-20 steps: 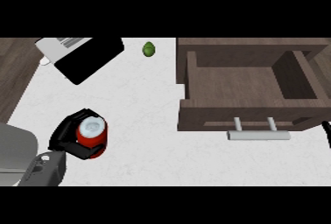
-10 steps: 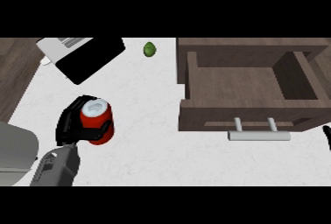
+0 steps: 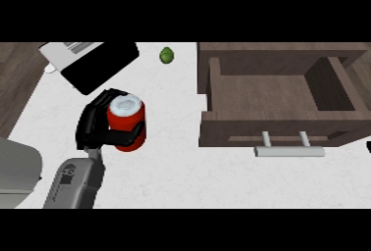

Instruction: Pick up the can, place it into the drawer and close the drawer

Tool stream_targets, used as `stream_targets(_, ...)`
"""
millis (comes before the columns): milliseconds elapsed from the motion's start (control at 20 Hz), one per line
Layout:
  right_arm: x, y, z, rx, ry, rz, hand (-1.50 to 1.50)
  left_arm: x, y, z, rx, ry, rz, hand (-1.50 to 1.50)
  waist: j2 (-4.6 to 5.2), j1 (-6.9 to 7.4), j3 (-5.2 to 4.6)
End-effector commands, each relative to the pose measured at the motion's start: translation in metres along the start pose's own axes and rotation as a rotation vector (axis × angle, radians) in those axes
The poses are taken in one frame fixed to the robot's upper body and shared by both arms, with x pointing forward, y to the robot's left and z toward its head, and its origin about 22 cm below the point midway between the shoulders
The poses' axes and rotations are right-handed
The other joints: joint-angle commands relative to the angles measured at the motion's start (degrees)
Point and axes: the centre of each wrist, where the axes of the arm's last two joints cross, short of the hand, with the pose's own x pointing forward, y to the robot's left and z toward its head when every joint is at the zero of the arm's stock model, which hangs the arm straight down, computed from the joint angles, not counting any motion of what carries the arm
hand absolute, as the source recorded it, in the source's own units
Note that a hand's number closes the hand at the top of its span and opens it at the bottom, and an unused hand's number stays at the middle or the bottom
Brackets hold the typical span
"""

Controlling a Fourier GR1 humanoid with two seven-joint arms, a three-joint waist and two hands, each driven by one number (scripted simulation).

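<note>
Can in left hand (upright)

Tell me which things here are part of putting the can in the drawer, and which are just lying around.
Part of the job:
- red cylindrical can with a silver top
- open brown wooden drawer with a silver bar handle
- black left hand, curled round the can

Lying about:
- small green round fruit
- flat black rectangular device

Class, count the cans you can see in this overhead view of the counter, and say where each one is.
1. The red can sits in the left hand, left of the open drawer. The drawer's visible inside shows none; nothing else looks like a can.
</note>
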Motion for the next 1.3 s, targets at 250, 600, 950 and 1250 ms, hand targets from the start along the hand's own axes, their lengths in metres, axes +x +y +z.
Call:
stream_targets(250,0.009,0.000,-0.007,0.010,-0.013,0.007,-1.50,0.072,-0.069,-0.030,-0.081,-0.056,-0.008,1.50,0.11,-0.34,-0.02)
stream_targets(600,0.008,0.008,0.003,-0.006,-0.010,0.012,-1.50,0.132,-0.128,-0.048,-0.116,-0.090,-0.076,1.50,0.14,-0.83,0.00)
stream_targets(950,0.017,-0.004,-0.016,-0.004,-0.010,0.004,-1.50,0.166,-0.165,-0.079,-0.149,-0.130,-0.080,1.50,0.26,-0.80,-0.02)
stream_targets(1250,0.007,0.001,-0.004,0.004,-0.041,0.000,-1.50,0.203,-0.198,-0.105,-0.145,-0.098,-0.087,1.50,0.35,-1.36,0.01)
